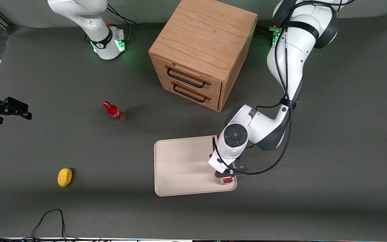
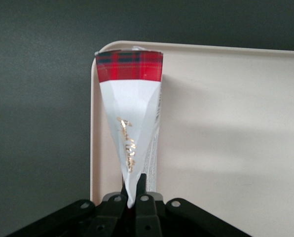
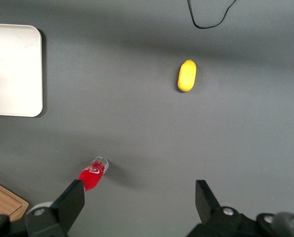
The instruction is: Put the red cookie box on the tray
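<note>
The red cookie box point(image 2: 129, 108) shows a white label face and a red tartan end. My left gripper point(image 2: 133, 195) is shut on its narrow near end. The box reaches from the fingers to a corner of the cream tray point(image 2: 226, 123), just inside the rim. In the front view the gripper point(image 1: 226, 176) hangs over the tray point(image 1: 180, 164) at its edge toward the working arm, near the corner closest to the camera. A small white and red piece of the box point(image 1: 227, 180) shows under the fingers. I cannot tell whether the box rests on the tray.
A wooden two-drawer cabinet point(image 1: 203, 50) stands farther from the camera than the tray. A small red bottle point(image 1: 113, 112) and a yellow fruit point(image 1: 64, 176) lie toward the parked arm's end. A black cable point(image 1: 49, 218) loops near the front edge.
</note>
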